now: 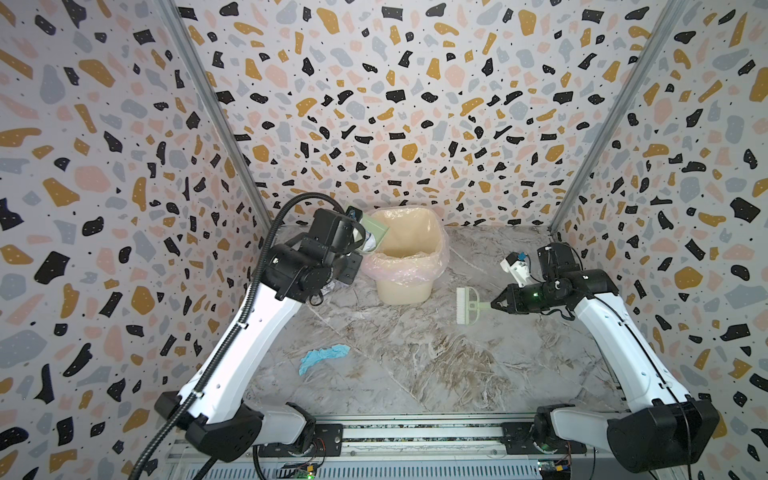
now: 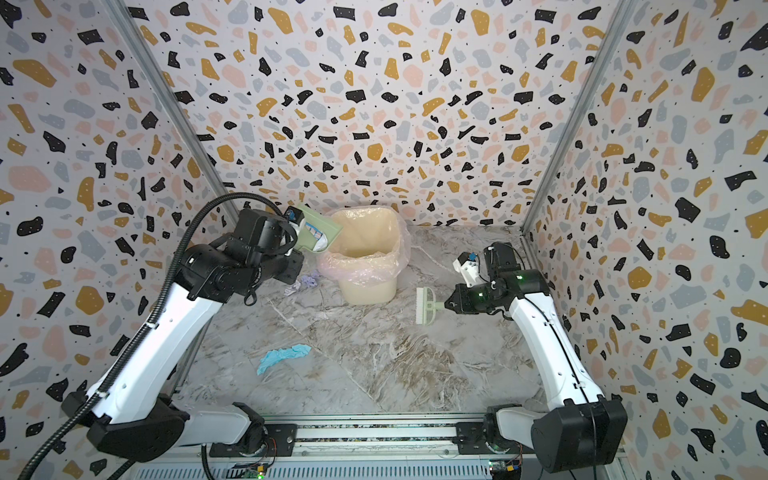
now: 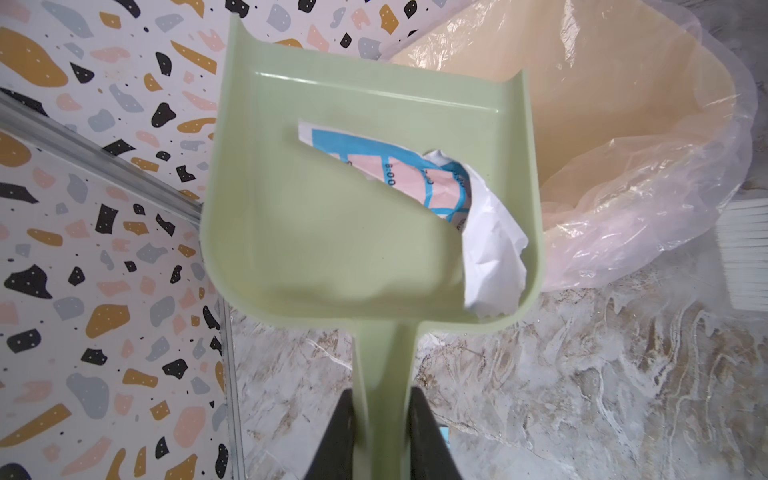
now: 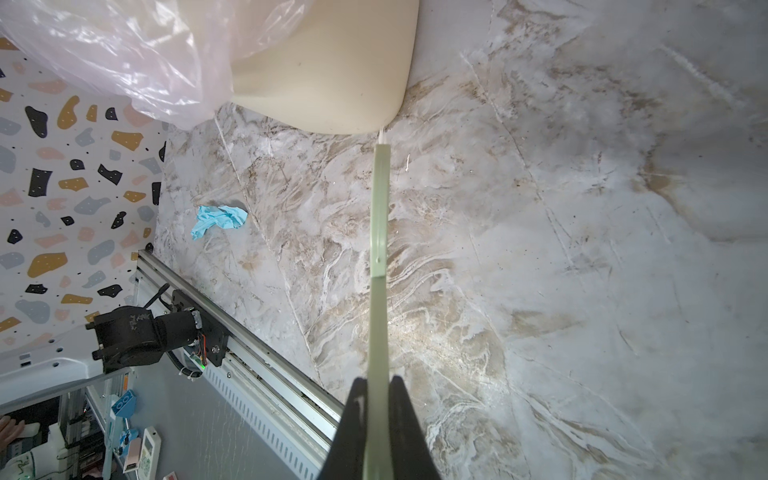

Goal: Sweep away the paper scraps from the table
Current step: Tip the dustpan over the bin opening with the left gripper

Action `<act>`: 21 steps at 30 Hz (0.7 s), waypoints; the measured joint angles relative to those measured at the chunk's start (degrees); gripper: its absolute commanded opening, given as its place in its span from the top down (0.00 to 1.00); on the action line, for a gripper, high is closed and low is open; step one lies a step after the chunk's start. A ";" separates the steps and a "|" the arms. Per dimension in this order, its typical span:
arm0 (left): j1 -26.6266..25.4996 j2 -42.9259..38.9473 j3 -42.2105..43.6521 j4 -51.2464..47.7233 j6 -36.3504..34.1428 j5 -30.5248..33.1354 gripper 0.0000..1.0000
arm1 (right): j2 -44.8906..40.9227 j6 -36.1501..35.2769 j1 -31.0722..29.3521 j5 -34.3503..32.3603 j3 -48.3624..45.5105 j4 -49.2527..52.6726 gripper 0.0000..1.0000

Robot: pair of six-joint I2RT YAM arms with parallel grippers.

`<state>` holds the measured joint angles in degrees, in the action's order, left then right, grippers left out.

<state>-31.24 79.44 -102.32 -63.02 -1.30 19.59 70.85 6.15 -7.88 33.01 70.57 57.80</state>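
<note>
Holding the handle of the pale green dustpan (image 3: 332, 232), my left claw (image 3: 382, 401) is closed tight on it, one finger on each side. The pan is raised and tilted, and its mouth is over the rim of the cream bin (image 1: 432, 232), which has a pink liner (image 1: 399, 268). One printed scrap (image 3: 492, 249), white with blue and pink, lies inside the pan against its side wall, in front of this claw.

My right claw (image 4: 377, 386) is closed on the handle of the brush (image 1: 464, 305). The brush head is to the right of the bin, near its base. I cannot tell if the bristles touch the worktop (image 1: 415, 374).

A light blue scrap (image 1: 323, 357) lies on the worktop at the near left, close beside my left arm and well apart from both claws. Some lavender scraps (image 2: 308, 280) lie on the worktop just beside the left foot of the bin, below my left claw.
</note>
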 measured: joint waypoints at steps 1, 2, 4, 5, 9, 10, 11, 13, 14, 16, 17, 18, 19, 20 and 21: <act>0.00 1.07 -0.63 -0.11 -0.76 0.24 1.00 | -0.07 -0.07 0.17 0.15 -0.37 0.02 1.00; 0.00 2.19 -1.36 -0.39 -1.53 0.59 1.00 | -0.07 -0.15 0.33 0.28 -0.70 0.04 1.00; 0.00 4.20 -3.04 -1.01 -2.93 1.36 1.00 | -0.07 -0.42 0.57 0.48 -1.09 0.09 1.00; -0.09 5.25 -4.07 -1.29 -3.91 2.14 1.00 | -0.04 -0.52 0.70 0.52 -1.09 0.20 1.00; -1.42 8.63 -7.34 -1.66 -7.04 6.19 1.00 | -0.02 -0.90 0.81 0.98 -1.09 0.22 1.00; -2.03 9.46 -7.98 -1.62 -7.72 7.15 1.00 | -0.02 -0.94 0.81 1.09 -1.09 0.22 1.00; -2.78 10.40 -8.61 -1.64 -8.57 8.15 1.00 | -0.02 -0.94 0.81 1.14 -1.09 0.24 1.00; -4.15 12.26 -9.60 -1.57 -10.08 10.10 1.00 | 0.00 -1.01 0.81 1.20 -1.09 0.26 1.00; -4.79 13.14 -9.92 -1.55 -10.80 11.19 1.00 | 0.02 -1.07 0.81 1.20 -1.09 0.28 1.00; -6.29 14.91 -10.10 -1.38 -12.44 14.49 1.00 | 0.02 -1.11 0.81 1.22 -1.09 0.28 1.00; -7.15 15.76 -10.10 -1.36 -13.22 16.63 1.00 | 0.04 -1.11 0.81 1.27 -1.09 0.31 1.00; -7.87 16.41 -10.10 -1.27 -14.01 18.60 1.00 | 0.09 -1.11 0.81 1.29 -1.09 0.31 1.00; -8.85 17.18 -10.08 -1.09 -14.95 21.00 1.00 | 0.20 -1.11 0.81 1.31 -1.09 0.33 1.00; -9.84 17.79 -9.97 -0.76 -16.15 23.43 1.00 | 0.37 -1.11 0.81 1.38 -1.09 0.33 1.00; -10.49 18.12 -9.79 -0.33 -17.11 25.16 1.00 | 0.59 -1.11 0.81 1.44 -1.09 0.33 1.00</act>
<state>-41.74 97.56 -112.12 -63.35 -18.41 44.75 71.44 5.04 -7.07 34.46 69.47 58.13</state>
